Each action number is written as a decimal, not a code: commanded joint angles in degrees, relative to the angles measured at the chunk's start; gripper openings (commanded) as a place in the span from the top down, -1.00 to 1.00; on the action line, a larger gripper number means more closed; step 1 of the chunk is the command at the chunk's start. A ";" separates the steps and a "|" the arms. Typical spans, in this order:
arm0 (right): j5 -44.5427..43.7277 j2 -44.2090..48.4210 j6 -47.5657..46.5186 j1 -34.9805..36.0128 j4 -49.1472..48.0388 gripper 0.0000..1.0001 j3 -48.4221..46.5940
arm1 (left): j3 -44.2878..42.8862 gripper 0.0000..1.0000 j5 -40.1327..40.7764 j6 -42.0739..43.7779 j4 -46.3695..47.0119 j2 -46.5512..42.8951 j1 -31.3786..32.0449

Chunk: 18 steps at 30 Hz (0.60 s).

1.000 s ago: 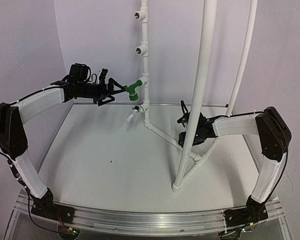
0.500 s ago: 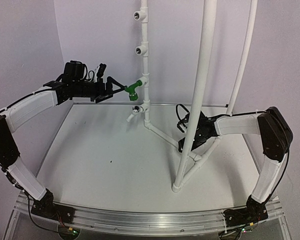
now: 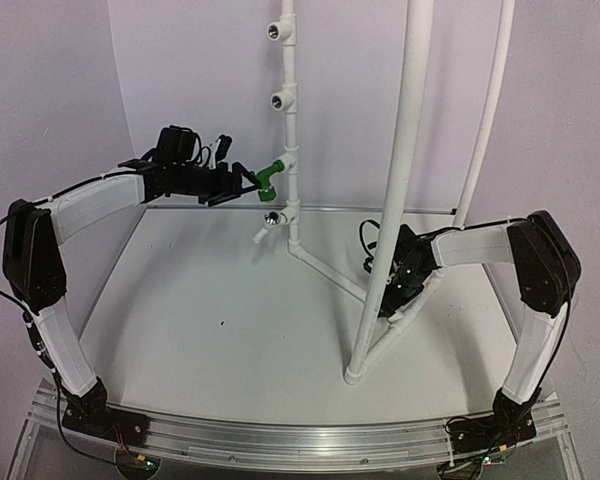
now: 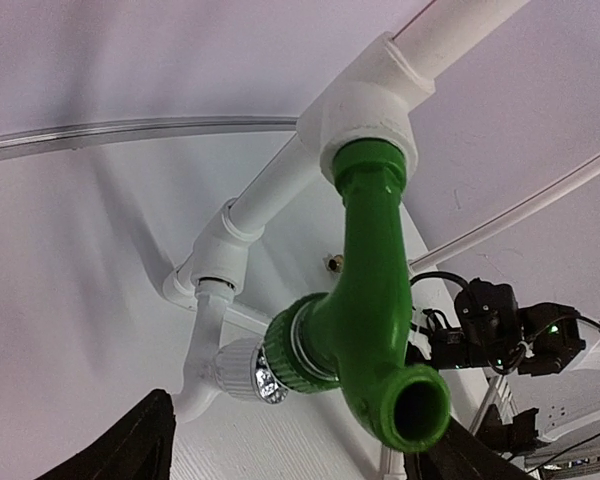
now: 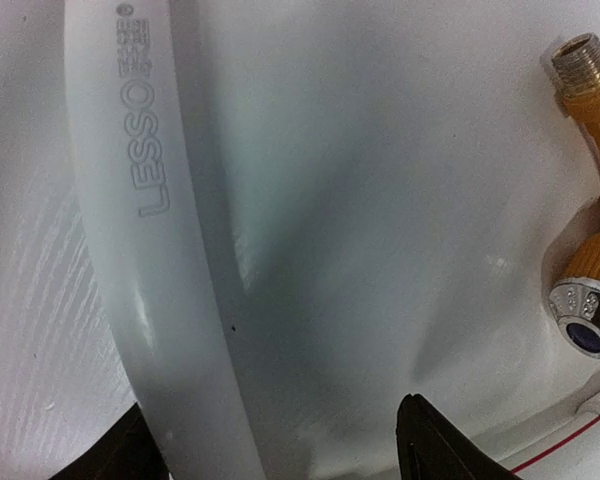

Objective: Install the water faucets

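Observation:
A green faucet (image 3: 269, 175) (image 4: 372, 270) is screwed into a white tee fitting (image 4: 365, 110) on the upright pipe. Its round spout opening faces my left wrist camera. My left gripper (image 3: 244, 178) (image 4: 295, 435) is open. Its fingers stand on either side of the spout end, the right one close to it and the left one well apart. The brass-gold faucet (image 5: 592, 190) lies on the table at the right edge of the right wrist view and is hidden in the top view. My right gripper (image 3: 390, 288) (image 5: 270, 405) is open and holds nothing.
A white tap with a chrome knob (image 3: 268, 222) (image 4: 242, 368) sits in the tee below the green one. Two empty tees (image 3: 281, 98) sit higher up. A thick lettered white pipe (image 3: 400, 180) (image 5: 150, 250) crosses just in front of my right gripper.
My left gripper has moved right, up to the green faucet, and its jaws have narrowed. My right gripper has shifted lower behind the thick pipe and its jaws have widened.

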<state>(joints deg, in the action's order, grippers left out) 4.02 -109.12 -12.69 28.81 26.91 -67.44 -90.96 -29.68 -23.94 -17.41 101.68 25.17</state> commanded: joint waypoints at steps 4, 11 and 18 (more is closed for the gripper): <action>5.76 1.59 -11.37 -0.02 8.34 -0.34 1.84 | -5.27 -0.09 1.14 -0.58 3.75 3.81 0.45; 7.52 4.92 -21.05 0.01 12.59 -0.26 4.62 | -9.64 0.14 -0.13 -0.72 4.86 8.77 2.33; 11.60 5.36 -26.66 0.34 19.53 -0.22 5.64 | -13.34 0.20 -1.05 -0.14 4.66 12.66 5.38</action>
<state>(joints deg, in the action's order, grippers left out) 12.47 -104.68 -32.35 28.64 33.32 -63.95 -101.11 -29.99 -23.99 -13.94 111.35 28.37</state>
